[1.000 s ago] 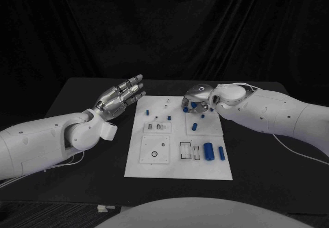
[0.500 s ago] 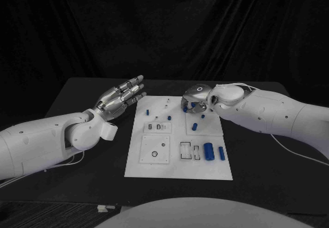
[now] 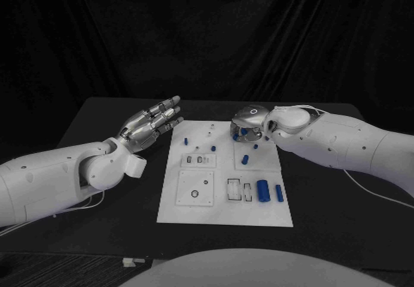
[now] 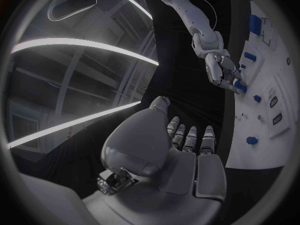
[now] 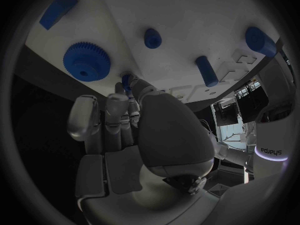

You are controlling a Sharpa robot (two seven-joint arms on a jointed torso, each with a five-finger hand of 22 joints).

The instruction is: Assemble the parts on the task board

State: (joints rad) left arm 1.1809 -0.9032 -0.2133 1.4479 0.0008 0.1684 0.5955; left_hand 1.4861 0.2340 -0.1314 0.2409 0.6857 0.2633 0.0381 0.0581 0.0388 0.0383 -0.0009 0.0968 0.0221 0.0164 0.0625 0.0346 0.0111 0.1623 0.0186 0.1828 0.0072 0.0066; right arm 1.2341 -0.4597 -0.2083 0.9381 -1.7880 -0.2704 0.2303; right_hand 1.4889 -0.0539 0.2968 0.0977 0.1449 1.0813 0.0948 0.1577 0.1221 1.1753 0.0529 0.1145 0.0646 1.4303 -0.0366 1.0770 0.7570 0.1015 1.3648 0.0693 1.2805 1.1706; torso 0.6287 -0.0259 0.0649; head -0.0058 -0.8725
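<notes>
Right hand (image 3: 247,127) pinches a small blue part (image 5: 127,81); left hand (image 3: 151,122) spread, empty.

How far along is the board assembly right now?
Early. Nothing looks finished. The right hand works a small blue part at the task board's far end. The left hand hovers open off the board. Two blue cylinders lie loose beside the slots.

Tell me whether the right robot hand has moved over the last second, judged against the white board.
Barely. The right robot hand hovers at the far right corner of the white board, touching a small blue part; any shift against the board's edge is very slight.
</notes>
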